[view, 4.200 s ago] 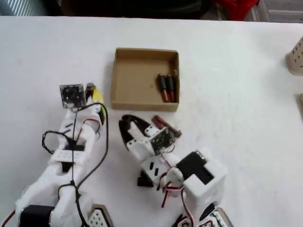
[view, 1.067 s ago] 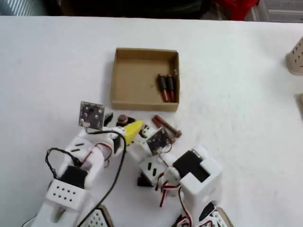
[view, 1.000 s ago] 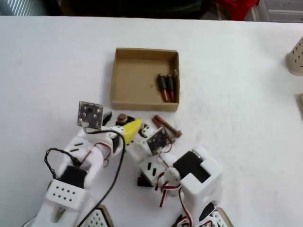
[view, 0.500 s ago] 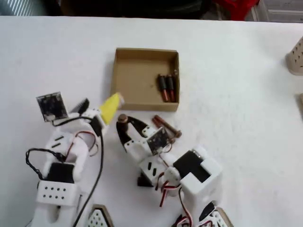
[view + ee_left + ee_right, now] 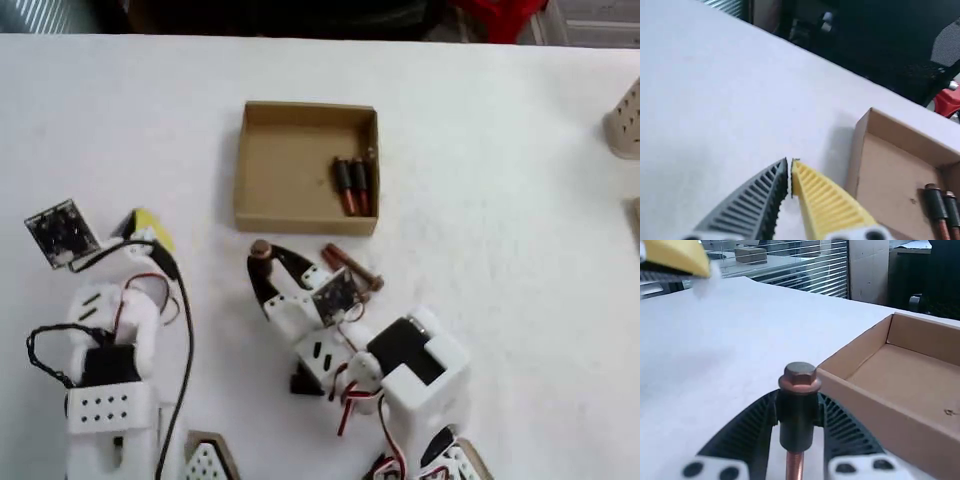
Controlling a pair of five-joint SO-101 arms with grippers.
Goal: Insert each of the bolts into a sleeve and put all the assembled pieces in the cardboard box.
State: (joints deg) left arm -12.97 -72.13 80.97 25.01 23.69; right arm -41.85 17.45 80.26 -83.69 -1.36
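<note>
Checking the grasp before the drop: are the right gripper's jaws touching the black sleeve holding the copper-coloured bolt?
Touching. The right wrist view shows the right gripper closed on the black sleeve, both jaws pressed against its sides.

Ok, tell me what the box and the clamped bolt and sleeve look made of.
Box: brown cardboard, matte, with folded walls. Bolt: likely metal, coppery sheen on its flanged head and shank. Sleeve: dull black, perhaps plastic or rubber; hard to tell.
</note>
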